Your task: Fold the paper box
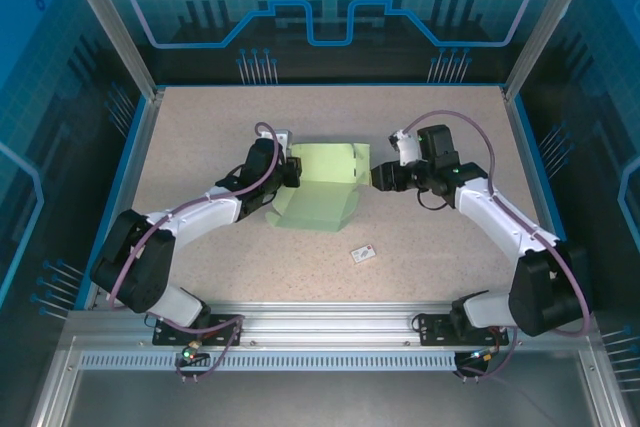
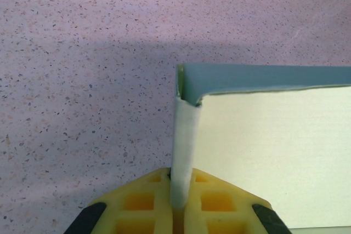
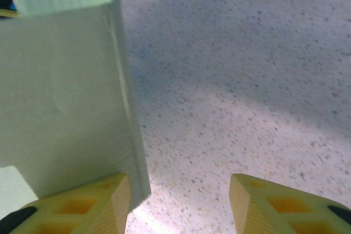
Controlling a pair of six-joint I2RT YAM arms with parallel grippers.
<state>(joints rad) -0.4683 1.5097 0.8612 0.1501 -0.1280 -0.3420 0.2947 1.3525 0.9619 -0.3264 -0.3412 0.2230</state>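
Observation:
The paper box [image 1: 322,187] is pale mint-green card, partly folded, lying mid-table with its far panel raised between the two arms. My left gripper [image 1: 292,171] is shut on the box's left edge; in the left wrist view a thin upright flap [image 2: 184,146] is pinched between the yellow fingers [image 2: 145,201]. My right gripper [image 1: 375,176] stands open at the box's right side. In the right wrist view the card wall [image 3: 60,91] lies against the inner side of the left fingertip [image 3: 118,198], while the right one [image 3: 258,198] is over bare table.
A tiny white tag with dark marks [image 1: 363,253] lies on the speckled tabletop [image 1: 430,247] nearer the front, right of the box. Blue rails and metal posts border the table on all sides.

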